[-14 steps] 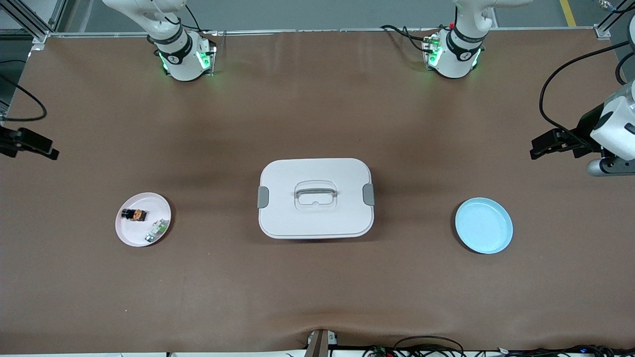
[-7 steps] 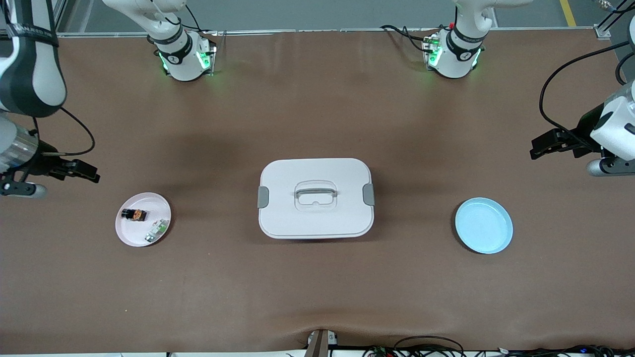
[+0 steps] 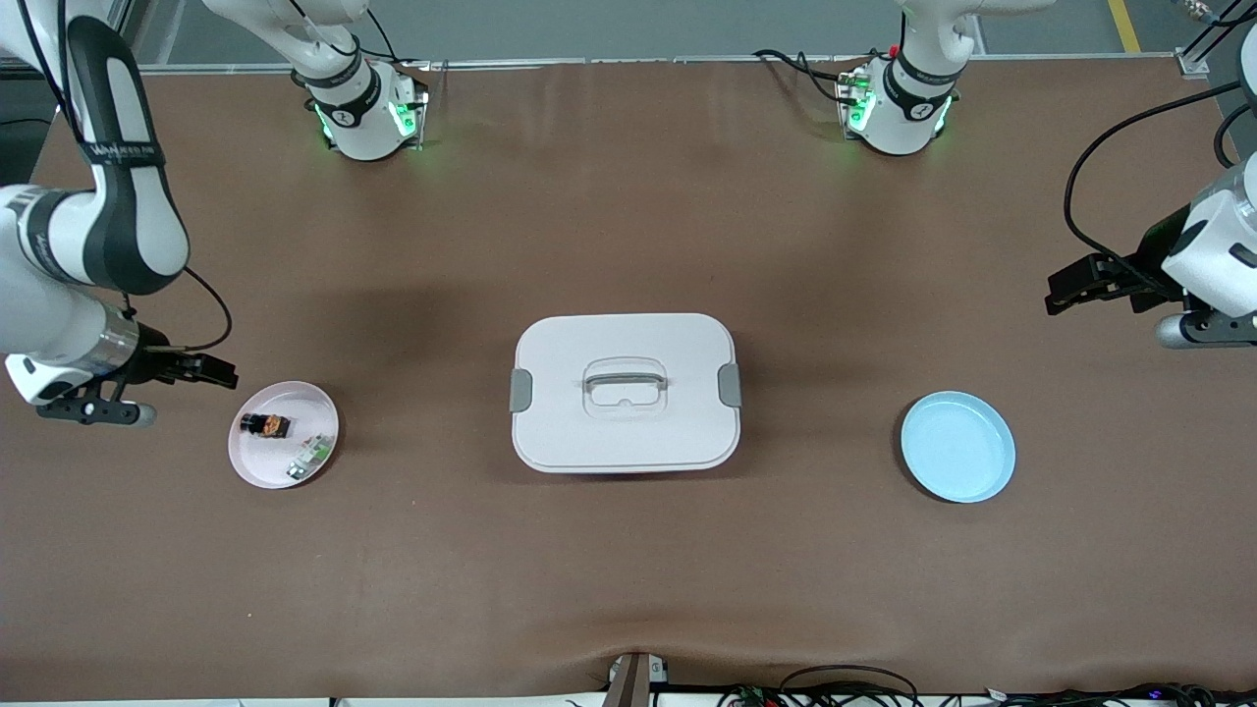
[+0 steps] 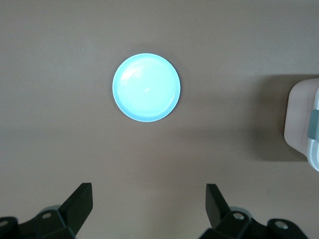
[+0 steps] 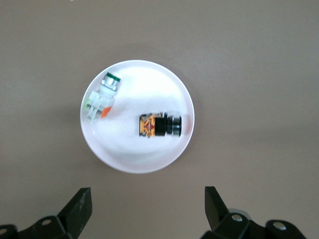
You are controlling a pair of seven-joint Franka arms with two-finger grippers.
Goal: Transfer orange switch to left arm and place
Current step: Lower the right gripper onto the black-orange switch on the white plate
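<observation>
White box [image 3: 625,392] sits mid-table, untouched; right gripper [image 3: 218,372], fingers spread and empty, hovers by the pink plate [image 3: 316,403] holding the orange switch [image 3: 266,425]. Left gripper [image 3: 1063,287] waits, open. Transfer not yet begun.

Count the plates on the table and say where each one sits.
2. The pink plate lies toward the right arm's end, holding the orange switch and a white-and-green component. The blue plate lies toward the left arm's end.

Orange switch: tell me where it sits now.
The orange switch lies on the pink plate beside the white-and-green component, toward the right arm's end of the table.
</observation>
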